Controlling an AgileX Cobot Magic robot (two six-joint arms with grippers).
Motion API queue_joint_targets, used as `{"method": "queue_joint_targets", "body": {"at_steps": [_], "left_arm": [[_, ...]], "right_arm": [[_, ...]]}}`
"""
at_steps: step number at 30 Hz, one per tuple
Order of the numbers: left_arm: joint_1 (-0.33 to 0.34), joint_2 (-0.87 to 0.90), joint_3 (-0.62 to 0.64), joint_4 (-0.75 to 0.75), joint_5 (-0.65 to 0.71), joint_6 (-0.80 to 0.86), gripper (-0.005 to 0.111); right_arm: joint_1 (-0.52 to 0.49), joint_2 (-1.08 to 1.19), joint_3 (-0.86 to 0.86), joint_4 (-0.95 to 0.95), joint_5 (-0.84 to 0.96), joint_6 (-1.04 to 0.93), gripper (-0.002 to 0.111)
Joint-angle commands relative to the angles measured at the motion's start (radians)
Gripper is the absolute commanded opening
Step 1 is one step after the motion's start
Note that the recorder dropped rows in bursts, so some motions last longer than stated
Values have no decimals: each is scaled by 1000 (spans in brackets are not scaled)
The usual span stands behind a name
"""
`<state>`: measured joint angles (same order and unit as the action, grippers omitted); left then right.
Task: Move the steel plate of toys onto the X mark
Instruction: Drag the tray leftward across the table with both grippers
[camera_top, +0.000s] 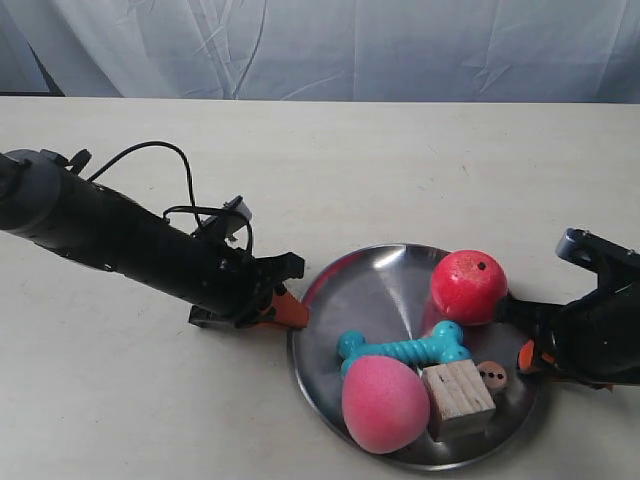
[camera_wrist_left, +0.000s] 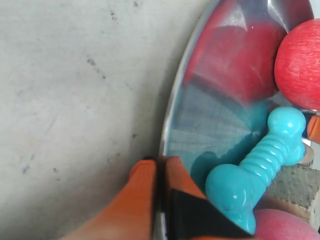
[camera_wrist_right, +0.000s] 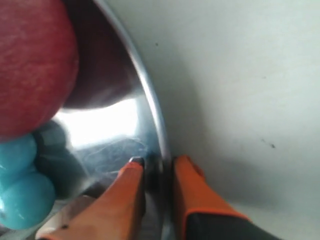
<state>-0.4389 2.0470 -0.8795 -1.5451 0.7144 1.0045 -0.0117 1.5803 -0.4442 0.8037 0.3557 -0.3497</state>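
The steel plate (camera_top: 380, 290) rests on the table at the front right. It holds the red ball (camera_top: 468, 287), the teal bone (camera_top: 405, 350), the pink egg ball (camera_top: 384, 403), the wooden cube (camera_top: 457, 399) and the spotted die (camera_top: 492, 377). My left gripper (camera_top: 290, 312) (camera_wrist_left: 160, 165) is shut on the plate's rim (camera_wrist_left: 172, 100) next to the bone (camera_wrist_left: 265, 160). On the opposite side, my right gripper (camera_wrist_right: 159, 162) (camera_top: 525, 350) pinches the rim (camera_wrist_right: 150, 100) near the red ball (camera_wrist_right: 30, 65). The X mark is not in view.
The pale tabletop (camera_top: 350, 160) stretches behind and left of the plate. A wrinkled white cloth (camera_top: 400, 45) hangs along the table's far edge. The left arm's black cable (camera_top: 160, 150) loops above its body.
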Motion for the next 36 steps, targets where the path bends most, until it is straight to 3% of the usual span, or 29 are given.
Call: {"method": "queue_joint_targets", "body": {"at_steps": [1,4,5,6,36], "left_arm": [[-2,30,12,9,-23,1,0],[-2,30,12,9,-9,22,0],[-2,30,12,9,-9,24,0],[-2,30,12,9,-5,27,0],[-2,-130,12,13,10,21,0]], "right_arm": [[1,0,2,128,53,-114,19],[1,0,2,138,55,-130,14],[1,0,2,138,55,-130,10],[1,0,2,138,55,-130,-1],[1,-58,-53,200,168,-180,-1]]}}
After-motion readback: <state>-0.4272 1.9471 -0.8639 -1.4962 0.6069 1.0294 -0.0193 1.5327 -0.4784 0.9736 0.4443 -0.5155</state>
